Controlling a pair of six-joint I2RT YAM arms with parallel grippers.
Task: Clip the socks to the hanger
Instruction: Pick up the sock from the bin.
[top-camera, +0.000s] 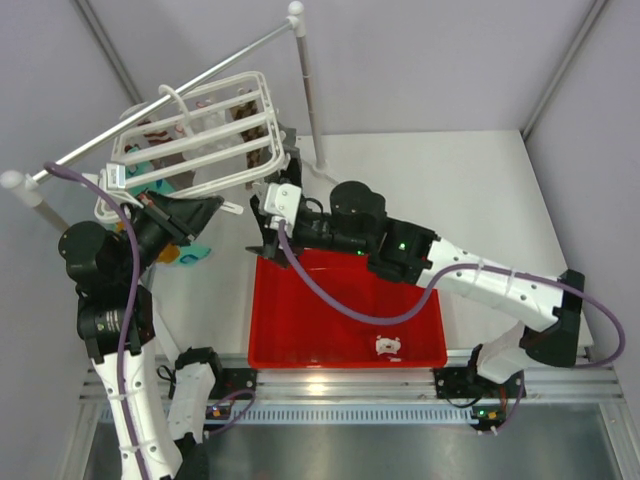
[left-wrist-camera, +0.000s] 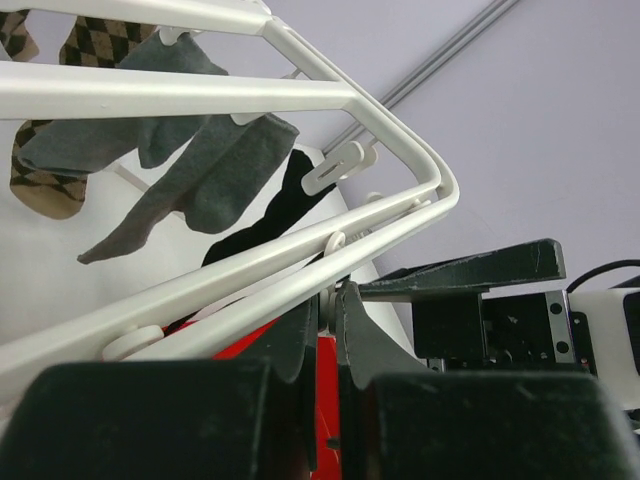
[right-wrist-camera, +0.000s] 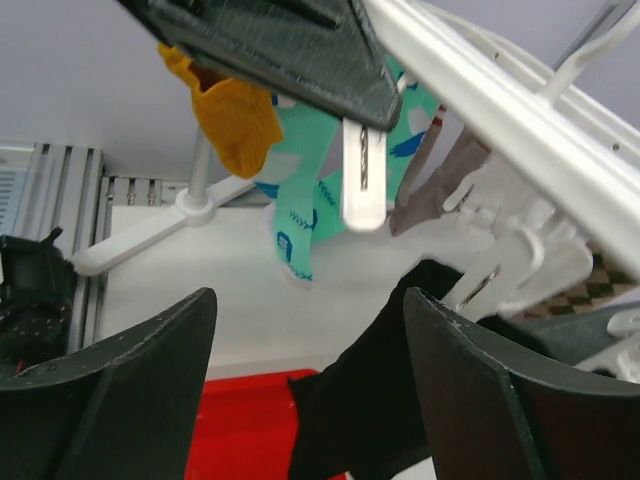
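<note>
Hanging under the slatted white hanger (left-wrist-camera: 200, 95) is a soft black sock (left-wrist-camera: 272, 215).

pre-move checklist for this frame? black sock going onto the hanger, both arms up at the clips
1. Check left gripper holds a clip: ok, shut on it.
2. Check right gripper is open: ok, jaws stand wide apart.
3. Check black sock is caught in a clip: cannot tell, its top end is hidden among the clips.
4. Check sock is clear of the right gripper: not ok, it hangs between the open jaws.
5. Check hanger is hooked over the rail: ok in the top view.
</note>
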